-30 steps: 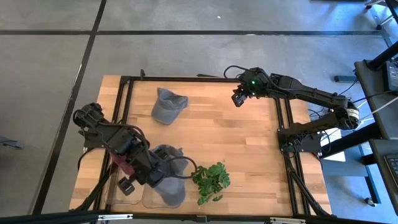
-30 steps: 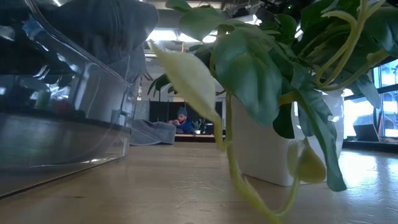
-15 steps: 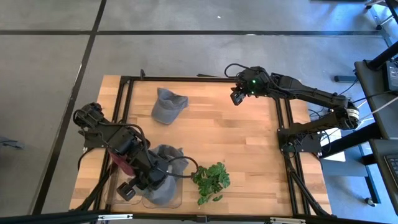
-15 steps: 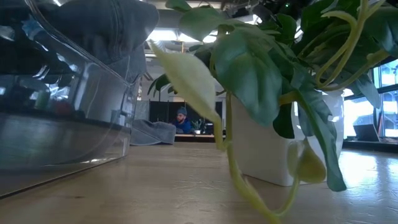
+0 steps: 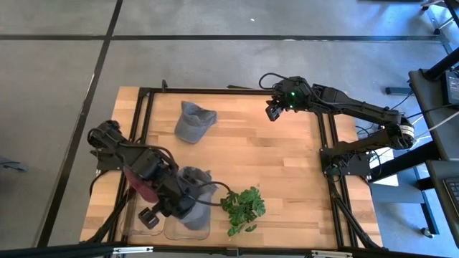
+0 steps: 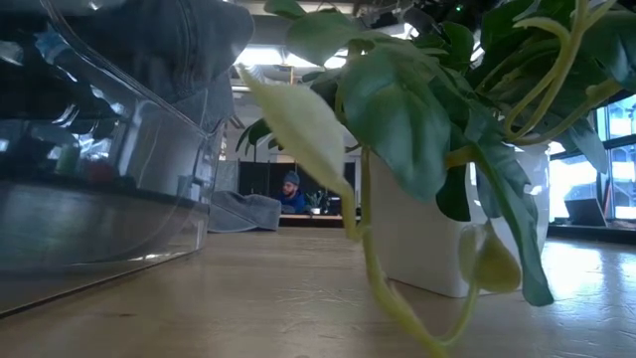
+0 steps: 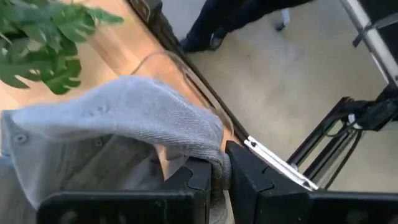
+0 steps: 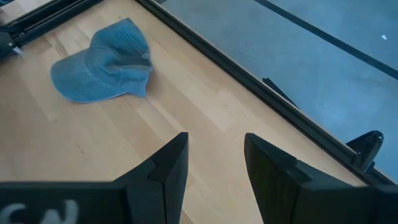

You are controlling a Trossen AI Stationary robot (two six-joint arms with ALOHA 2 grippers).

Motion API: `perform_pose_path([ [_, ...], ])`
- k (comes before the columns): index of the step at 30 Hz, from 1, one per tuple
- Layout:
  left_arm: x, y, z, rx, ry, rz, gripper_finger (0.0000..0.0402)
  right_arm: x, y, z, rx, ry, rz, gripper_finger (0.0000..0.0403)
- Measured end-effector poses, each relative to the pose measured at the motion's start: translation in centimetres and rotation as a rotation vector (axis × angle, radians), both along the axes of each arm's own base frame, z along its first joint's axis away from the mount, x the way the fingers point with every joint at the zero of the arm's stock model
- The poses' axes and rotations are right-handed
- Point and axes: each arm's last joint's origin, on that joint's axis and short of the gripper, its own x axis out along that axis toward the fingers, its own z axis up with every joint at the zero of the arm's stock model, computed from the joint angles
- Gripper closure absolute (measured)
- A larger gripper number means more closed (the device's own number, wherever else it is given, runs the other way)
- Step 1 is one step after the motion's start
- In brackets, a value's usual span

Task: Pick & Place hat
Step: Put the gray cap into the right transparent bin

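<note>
With the left gripper [image 5: 172, 206] at about 7 o'clock on the tabletop [image 5: 272, 165], its fingers clenched on a grey cap [image 7: 118, 118] draped over the clear plastic container [image 5: 204, 228], the cap should be lowered fully inside before letting go, clear of the potted plant [image 5: 244, 208] just beside it. The right gripper [image 8: 214, 165] waits at 1 o'clock, fingers released; only its wrist view shows the second cap [image 8: 102, 62] as blue denim, and only the left wrist view shows the pinch on the fabric.

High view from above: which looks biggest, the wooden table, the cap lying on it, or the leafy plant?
1. Wooden table, by far.
2 and 3. Loose grey cap and leafy plant: too alike to rank.
</note>
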Motion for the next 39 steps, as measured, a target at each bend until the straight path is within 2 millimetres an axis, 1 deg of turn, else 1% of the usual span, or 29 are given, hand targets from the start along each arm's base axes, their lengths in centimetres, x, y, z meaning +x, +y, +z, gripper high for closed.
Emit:
perform_pose_path([
  [4,0.9,-0.3,-1.5,0.053,0.054,-0.027,0.0375,0.0,0.0,0.0,-0.002,0.002,0.002,0.0246],
  [7,1.5,0.0,-2.4,0.111,0.093,-0.037,0.0373,0.0,0.0,0.0,-0.002,0.001,0.002,0.0246],
  [9,2.1,0.1,-3.0,0.151,0.090,-0.031,0.0372,0.0,0.0,0.0,-0.002,0.001,0.002,0.0246],
  [12,2.6,0.3,-3.4,0.174,0.087,-0.027,0.0373,0.0,0.0,0.0,-0.002,0.001,0.003,0.0246],
  [16,3.1,0.4,-3.9,0.233,0.051,-0.069,0.0372,0.0,0.0,0.0,-0.002,0.002,0.003,0.0246],
  [21,3.2,0.5,-4.0,0.296,0.008,-0.101,0.0369,0.0,0.0,0.0,-0.001,0.002,0.003,0.0246],
  [25,3.3,0.6,-4.1,0.234,0.048,-0.078,0.0373,0.0,0.0,0.0,-0.001,0.003,0.003,0.0246],
  [29,3.6,0.2,-5.1,0.209,0.057,-0.093,0.0372,0.0,0.0,0.0,-0.001,0.004,0.003,0.0246],
  [32,3.7,0.1,-6.2,0.221,0.077,-0.097,0.0372,0.0,0.0,0.0,-0.001,0.004,0.003,0.0246],
  [37,3.7,0.7,-7.2,0.265,0.123,-0.085,0.0371,0.0,0.0,0.0,-0.012,0.014,0.016,0.0246],
  [39,3.7,1.0,-7.4,0.315,0.125,-0.070,0.0371,-0.1,0.0,0.0,-0.010,0.017,0.016,0.0246],
])
